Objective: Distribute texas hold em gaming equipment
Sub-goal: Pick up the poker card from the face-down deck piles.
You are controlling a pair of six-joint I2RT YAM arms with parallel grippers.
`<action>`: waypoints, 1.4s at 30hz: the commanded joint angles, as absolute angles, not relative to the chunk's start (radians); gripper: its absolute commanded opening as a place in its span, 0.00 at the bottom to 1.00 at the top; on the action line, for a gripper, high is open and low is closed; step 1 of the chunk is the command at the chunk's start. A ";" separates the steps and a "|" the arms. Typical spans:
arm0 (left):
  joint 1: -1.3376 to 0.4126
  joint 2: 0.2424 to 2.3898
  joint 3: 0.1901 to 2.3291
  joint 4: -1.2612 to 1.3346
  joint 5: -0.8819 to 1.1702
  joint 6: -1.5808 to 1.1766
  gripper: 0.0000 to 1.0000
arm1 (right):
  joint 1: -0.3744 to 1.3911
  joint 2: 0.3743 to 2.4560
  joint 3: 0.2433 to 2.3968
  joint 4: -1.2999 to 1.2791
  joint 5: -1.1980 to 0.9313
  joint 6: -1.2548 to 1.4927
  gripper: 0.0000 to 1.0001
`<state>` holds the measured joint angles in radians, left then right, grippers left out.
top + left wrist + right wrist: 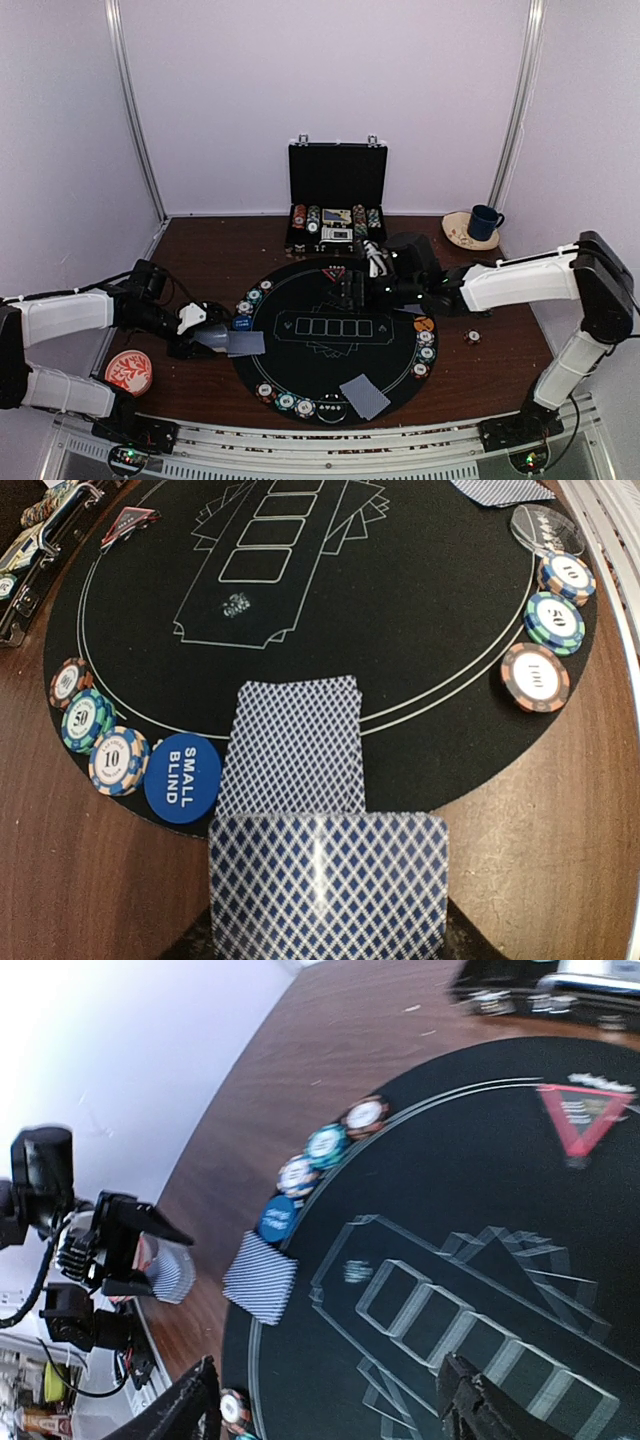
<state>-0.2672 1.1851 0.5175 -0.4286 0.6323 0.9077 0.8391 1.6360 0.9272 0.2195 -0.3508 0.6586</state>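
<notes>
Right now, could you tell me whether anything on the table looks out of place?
One chip lies alone on the table right of the mat, apart from the chips grouped along the mat's rim. Nothing else stands out.

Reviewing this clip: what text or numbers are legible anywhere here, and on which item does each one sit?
"SMALL BLIND": blue disc
"10": cream chip beside it
"50": teal chip next along
"10": blue-edged chip, far side
"50": green-edged chip
"100": orange chip, faint
Too blurred to read: brown chip, red triangle marker, mat's centre mark.
</notes>
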 commanded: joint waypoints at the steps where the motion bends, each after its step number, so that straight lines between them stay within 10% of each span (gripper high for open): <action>1: -0.262 1.161 0.520 -0.420 0.655 0.914 0.11 | 0.951 1.809 1.066 0.384 -0.337 0.757 0.77; 18: -0.263 1.146 0.517 -0.419 0.668 0.915 0.11 | 1.089 2.343 1.567 0.507 -0.425 0.942 0.80; 42: -0.263 1.159 0.519 -0.420 0.669 0.915 0.11 | 1.117 2.465 1.672 0.492 -0.462 0.978 0.74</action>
<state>-0.2672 1.1614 0.5175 -0.4297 0.6395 0.9077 1.1126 2.4485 1.6352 0.5148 -0.4686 0.9760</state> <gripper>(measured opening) 0.554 0.758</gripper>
